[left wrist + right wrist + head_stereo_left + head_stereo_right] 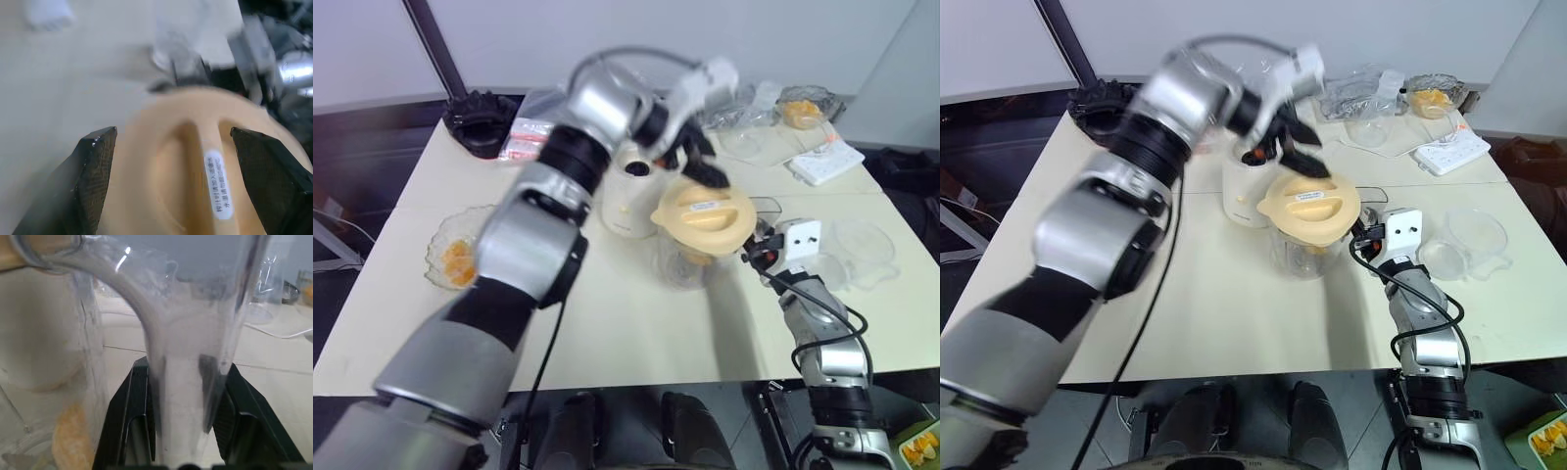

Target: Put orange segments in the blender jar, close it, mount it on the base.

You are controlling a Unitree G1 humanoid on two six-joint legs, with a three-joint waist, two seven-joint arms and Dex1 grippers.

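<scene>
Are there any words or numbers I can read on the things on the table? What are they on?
White sticker on the peach lid: small rows of print, too blurred to read.
Red-and-white packet at the back of the table: markings too small to read.
White power strip: no print that can be read.
Nothing else carries words or numbers that can be made out.

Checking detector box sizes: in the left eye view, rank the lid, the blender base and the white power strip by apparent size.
1. lid
2. base, partly hidden by the left arm
3. power strip, farther back, so it may only look smaller
</scene>
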